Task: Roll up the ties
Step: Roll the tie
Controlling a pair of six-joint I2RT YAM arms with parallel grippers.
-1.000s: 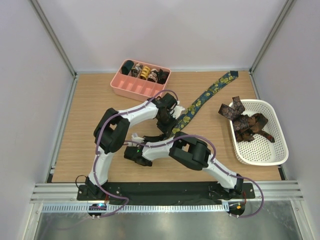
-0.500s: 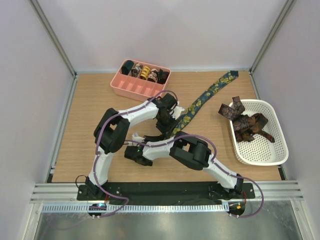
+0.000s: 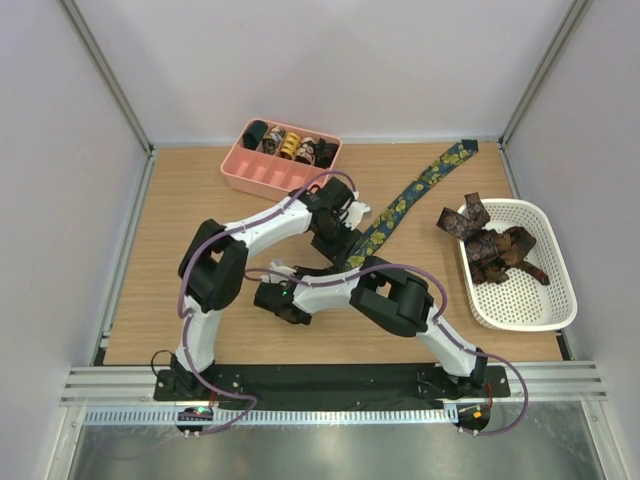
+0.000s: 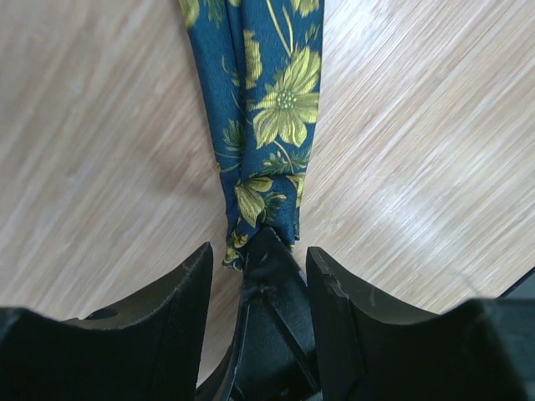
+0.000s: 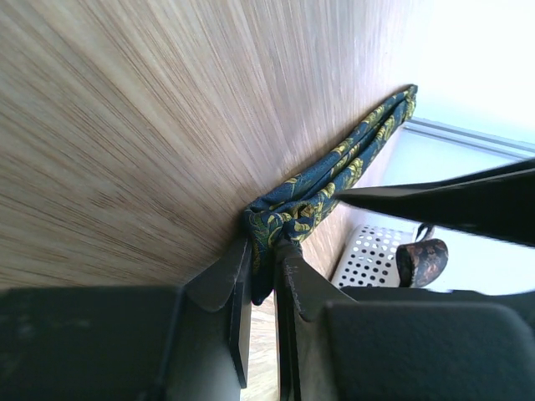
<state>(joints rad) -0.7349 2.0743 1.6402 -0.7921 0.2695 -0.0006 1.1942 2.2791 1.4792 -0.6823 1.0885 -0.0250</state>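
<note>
Near the middle of the table point(image 3: 170, 240) the two arms are meeting nose to nose. The right gripper point(image 5: 261, 251) is pinching the near, folded end of the navy tie point(image 4: 261, 109), the one with the yellow-green flowers; its fingers are drawn narrow, with the cloth bunched between them and lying low against the wood. The left gripper point(image 4: 259, 261) is hanging right over that same spot, fingers standing apart and opening, holding nothing; a dark tip, most likely the right gripper's own, is sitting in the gap and touching the tie's end. From there the tie is running flat and fairly straight, diagonally away towards the far right corner. Out to the right, the white basket point(image 3: 545, 300) is holding a heap of brown ties point(image 3: 490, 245), unrolled and waiting. At the far edge, the pink tray point(image 3: 262, 182) is carrying a row of coiled ties point(image 3: 290, 146) in its back compartments. I'm reading this as the very start of a roll on the navy one, with the end gathered but no turns made yet. The next move is calling for the left fingers either to close on the fold or to pull clear, so the end can be turned over itself without the long tail skewing.
</note>
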